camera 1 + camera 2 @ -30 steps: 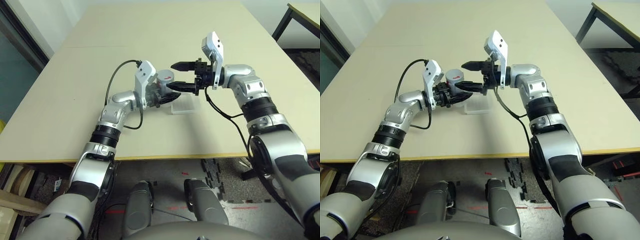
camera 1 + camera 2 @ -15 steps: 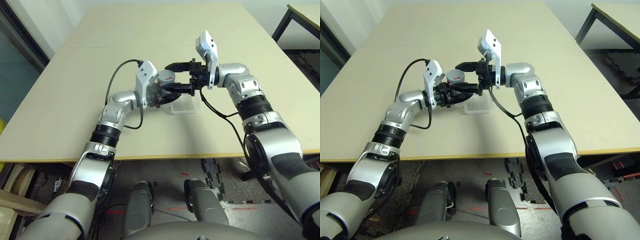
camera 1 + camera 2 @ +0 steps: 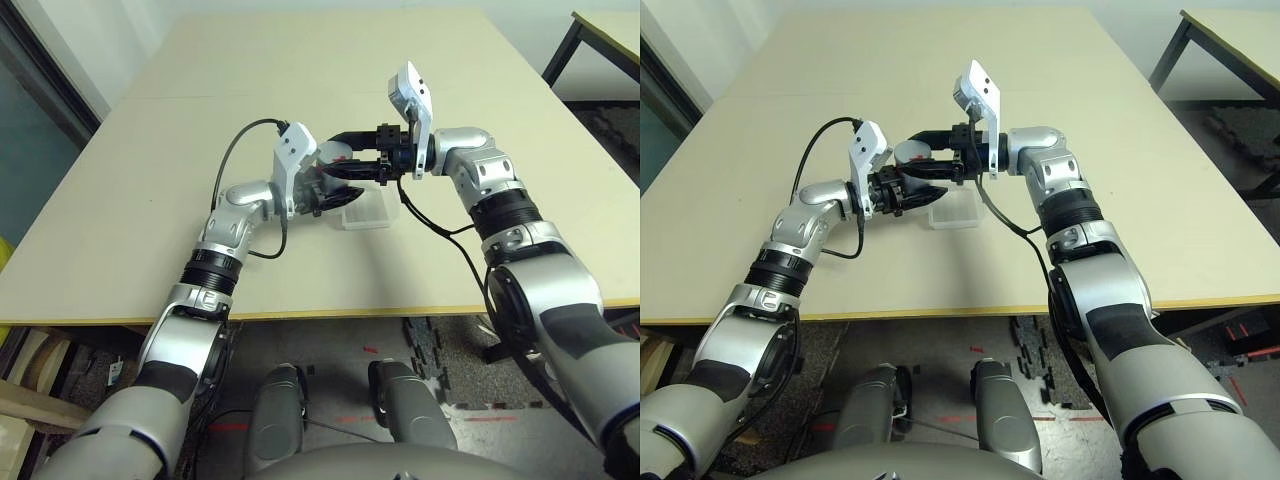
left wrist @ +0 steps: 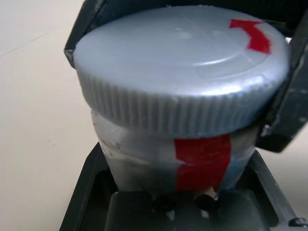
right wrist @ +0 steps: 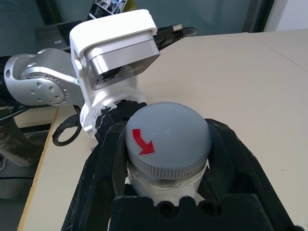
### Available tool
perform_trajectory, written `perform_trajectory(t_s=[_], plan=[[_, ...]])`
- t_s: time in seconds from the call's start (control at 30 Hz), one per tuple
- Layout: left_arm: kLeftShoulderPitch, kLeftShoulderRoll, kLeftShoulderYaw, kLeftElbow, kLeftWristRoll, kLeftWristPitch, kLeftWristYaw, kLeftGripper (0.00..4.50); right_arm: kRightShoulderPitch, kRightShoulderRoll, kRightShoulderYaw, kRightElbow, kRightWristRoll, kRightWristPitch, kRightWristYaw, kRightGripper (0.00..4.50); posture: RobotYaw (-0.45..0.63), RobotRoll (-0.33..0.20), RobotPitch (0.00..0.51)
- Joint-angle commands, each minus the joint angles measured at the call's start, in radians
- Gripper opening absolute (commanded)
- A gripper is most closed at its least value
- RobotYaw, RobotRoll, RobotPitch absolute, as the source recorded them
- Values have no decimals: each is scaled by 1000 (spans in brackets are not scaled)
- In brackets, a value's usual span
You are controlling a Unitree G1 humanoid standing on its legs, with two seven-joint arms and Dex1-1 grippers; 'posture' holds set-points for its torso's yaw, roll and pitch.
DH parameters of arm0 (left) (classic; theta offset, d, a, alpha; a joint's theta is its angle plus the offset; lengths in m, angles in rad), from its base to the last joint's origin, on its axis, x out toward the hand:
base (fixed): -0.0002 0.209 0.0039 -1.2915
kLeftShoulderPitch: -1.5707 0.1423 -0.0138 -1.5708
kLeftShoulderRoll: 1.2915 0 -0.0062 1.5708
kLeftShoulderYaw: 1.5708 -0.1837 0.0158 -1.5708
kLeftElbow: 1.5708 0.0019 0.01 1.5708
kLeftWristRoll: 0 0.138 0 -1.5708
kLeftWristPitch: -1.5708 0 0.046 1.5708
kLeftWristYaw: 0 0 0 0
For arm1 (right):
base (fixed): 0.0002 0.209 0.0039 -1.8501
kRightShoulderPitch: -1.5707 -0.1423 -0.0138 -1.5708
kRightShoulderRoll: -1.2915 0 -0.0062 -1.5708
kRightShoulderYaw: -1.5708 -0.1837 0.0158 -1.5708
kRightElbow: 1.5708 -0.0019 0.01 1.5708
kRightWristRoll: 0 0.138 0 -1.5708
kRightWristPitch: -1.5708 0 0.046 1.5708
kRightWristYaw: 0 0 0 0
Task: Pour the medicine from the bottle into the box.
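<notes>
1. Bottle (image 4: 192,159) sits clamped between the left fingers (image 3: 322,193), beside the box (image 3: 366,212).
2. Right fingers (image 5: 103,163) clamp its cap (image 5: 168,137).
3. Risk: twisting could spin the bottle loose.

beige table (image 3: 300,60), dark floor (image 3: 610,110), second table (image 3: 610,25)

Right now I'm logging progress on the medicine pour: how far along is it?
Early stage. Done: the left hand holds the bottle by its body, above the table beside the clear box. In hand: the right hand is shut on the grey cap, which is still on the bottle. Left: take the cap off, tip the bottle and pour the medicine into the box.
</notes>
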Motion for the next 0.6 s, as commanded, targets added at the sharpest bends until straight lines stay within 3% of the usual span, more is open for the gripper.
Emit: perform_trajectory(t_s=[0.03,0.2,0.4,0.53,0.6], plan=[[-14,16,13,-12,-52,60,-86,2731,-11,-8,14,5,16,-41,132,2582,-171,0,80],[-45,41,30,-4,-107,141,-189,2732,-23,-13,24,8,48,-73,269,2582,-165,0,78],[-96,82,32,35,-131,211,-310,2732,-45,-30,117,-41,209,-8,279,2582,-159,0,79],[-103,86,31,41,-130,216,-327,2732,-64,-21,128,-4,221,-27,279,2582,-155,0,79],[-102,87,33,42,-128,215,-329,2732,-75,-12,104,33,191,-40,279,3315,-154,0,79]])
